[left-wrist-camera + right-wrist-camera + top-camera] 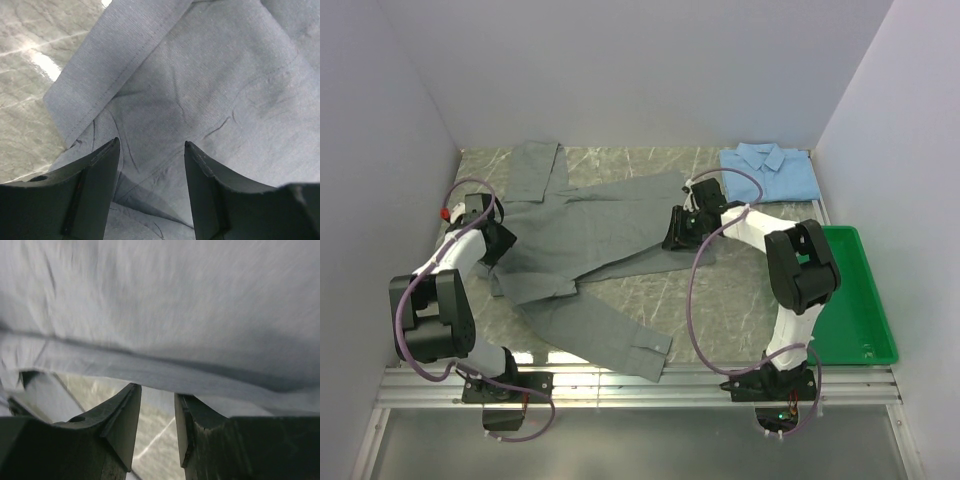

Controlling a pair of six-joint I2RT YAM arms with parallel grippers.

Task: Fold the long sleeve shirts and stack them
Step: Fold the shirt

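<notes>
The green tray (pixel 855 300) lies on the tabletop (pixel 700 290). It is off to the right of the right jaws and well apart from them. A tiny pale speck shows on its floor. I cannot tell what it is.

The left jaws are spread wide and hold nothing. They hang just over the grey shirt (pixel 585 235). In the left wrist view the grey shirt (pixel 200 75) fills the gap between them. A folded edge lies to their left, with bare tabletop (pixel 25 60) past it.

The right jaws are open only a little. Nothing is between them, and bare tabletop (pixel 155 440) shows in the gap. A hem of the grey shirt (pixel 175 290) runs across just past their tips. I cannot tell if the tips touch it.

The grey shirt lies spread out on the tabletop between the two sets of jaws. One sleeve reaches far past the left jaws. The other sleeve runs toward the near edge, between the two arms.

The blue shirt (pixel 770 172) lies folded with its collar up. It is just past the right jaws and a bit to their right, in the far corner.
</notes>
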